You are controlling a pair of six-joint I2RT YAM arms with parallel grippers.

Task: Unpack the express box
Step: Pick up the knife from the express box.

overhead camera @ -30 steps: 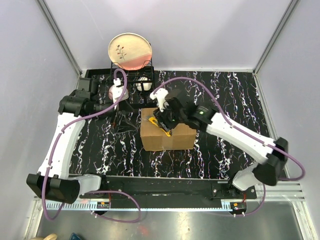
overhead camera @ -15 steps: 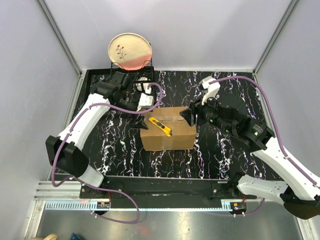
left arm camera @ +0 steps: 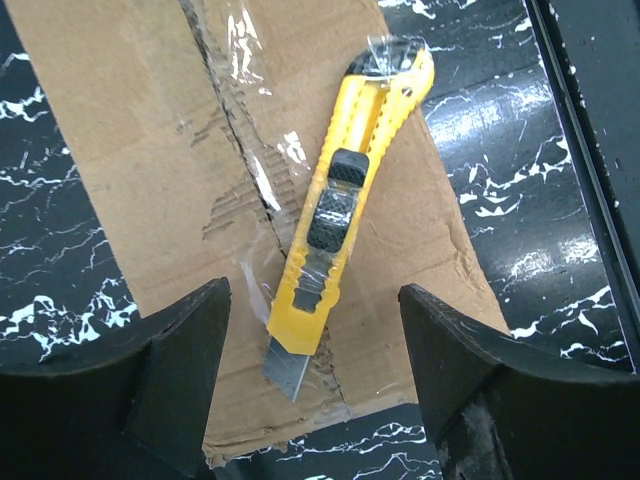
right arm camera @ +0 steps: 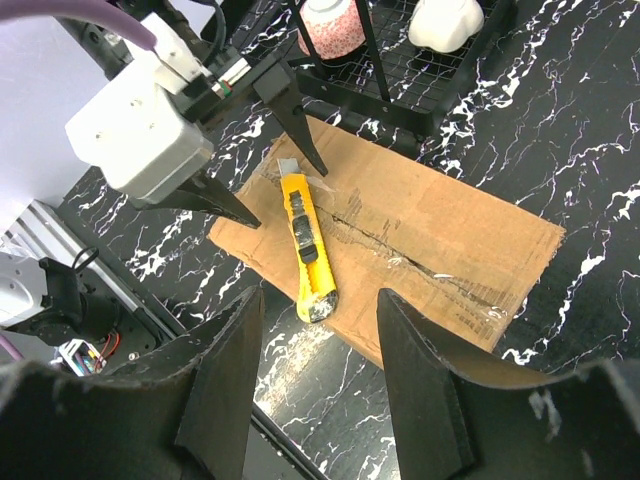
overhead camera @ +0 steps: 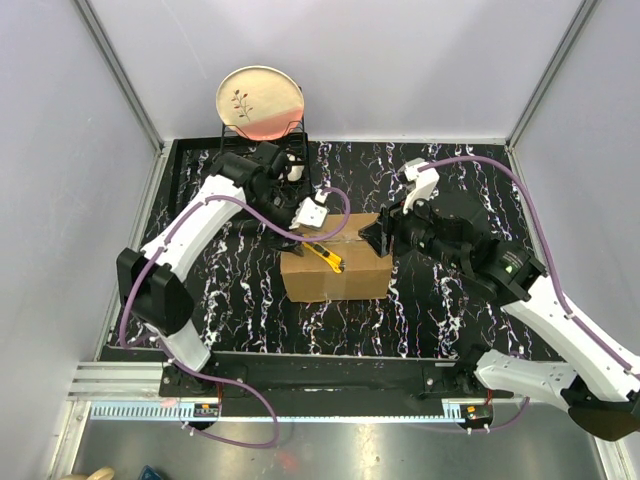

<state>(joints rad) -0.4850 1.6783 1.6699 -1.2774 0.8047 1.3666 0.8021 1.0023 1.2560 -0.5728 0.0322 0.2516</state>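
Bright even light, soft shadows; sharp focus (slight glare on tape (left arm camera: 240, 45))

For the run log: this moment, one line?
left gripper open over yellow utility knife | knife flat on brown cardboard box | right gripper open, empty

The express box (overhead camera: 335, 275) was matt, rough brown cardboard with torn glossy clear tape (left arm camera: 240, 40); the knife (left arm camera: 350, 190), smooth yellow plastic; the worktop (overhead camera: 440, 310), glossy black marble-patterned.

Knife (overhead camera: 326, 257) lies on the express box (overhead camera: 340, 283), rack (right arm camera: 370, 50) behind.
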